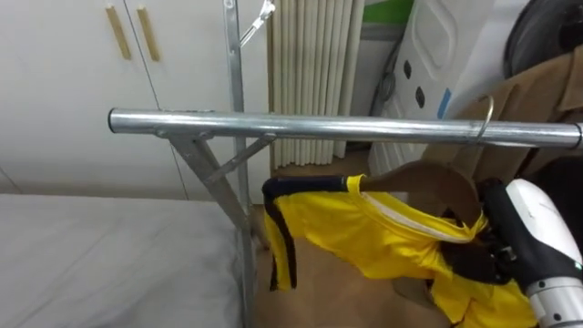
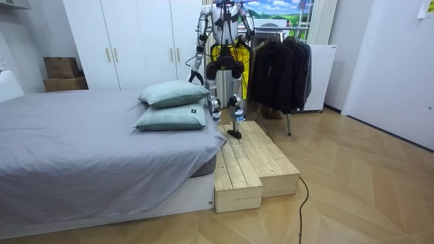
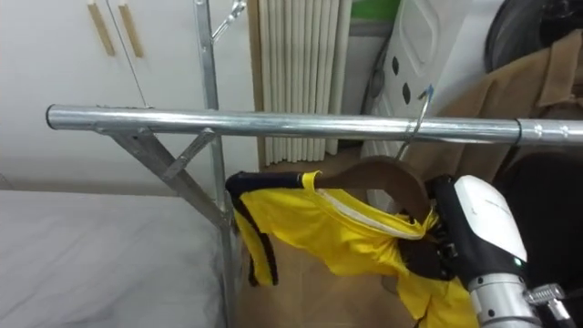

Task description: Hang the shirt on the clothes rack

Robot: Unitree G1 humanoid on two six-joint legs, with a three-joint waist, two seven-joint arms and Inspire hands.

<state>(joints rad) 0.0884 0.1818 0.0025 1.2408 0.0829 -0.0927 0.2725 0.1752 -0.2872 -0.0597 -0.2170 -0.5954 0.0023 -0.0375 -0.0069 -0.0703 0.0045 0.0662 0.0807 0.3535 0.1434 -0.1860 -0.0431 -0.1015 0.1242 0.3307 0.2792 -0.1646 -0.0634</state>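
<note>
A yellow shirt with dark trim (image 1: 364, 228) (image 3: 337, 228) hangs on a brown wooden hanger (image 1: 437, 178) (image 3: 383, 173). The hanger's wire hook (image 1: 488, 114) (image 3: 419, 114) crosses in front of the horizontal metal rail (image 1: 346, 128) (image 3: 273, 123) of the clothes rack. My right hand (image 1: 537, 237) (image 3: 483, 228) comes in from the lower right, its dark fingers curled at the hanger's right shoulder against the shirt. In the room view I stand on a wooden platform (image 2: 251, 163) facing the rack, with the shirt (image 2: 227, 53) before me and my left hand (image 2: 192, 63) low at the side.
The rack's upright post (image 1: 237, 73) and diagonal braces stand left of the shirt. A brown coat (image 1: 537, 91) and dark coats (image 2: 278, 68) hang further right on the rail. The grey bed (image 1: 91, 264) lies at lower left, with white wardrobe doors (image 1: 73, 73) behind.
</note>
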